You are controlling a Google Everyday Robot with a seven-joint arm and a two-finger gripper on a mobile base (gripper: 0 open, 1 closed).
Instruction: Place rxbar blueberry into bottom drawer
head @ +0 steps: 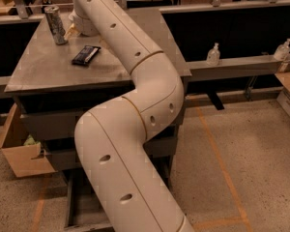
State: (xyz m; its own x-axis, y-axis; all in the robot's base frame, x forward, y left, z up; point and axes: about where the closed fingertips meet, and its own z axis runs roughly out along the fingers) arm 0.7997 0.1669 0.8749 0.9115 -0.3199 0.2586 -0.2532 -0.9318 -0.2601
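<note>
Approach step: white gripper (76, 28) over grey surface (48, 71) beside silver can (54, 24), grip open; next, lower onto dark flat rxbar blueberry (86, 55).

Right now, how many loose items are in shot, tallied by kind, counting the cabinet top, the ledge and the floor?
Silver patterned can: 1
rxbar blueberry: 1
Pump bottles: 2
Cardboard boxes: 2
Total: 6
The gripper is at the back of the cabinet top, beside the can, mostly hidden by the arm.
</note>
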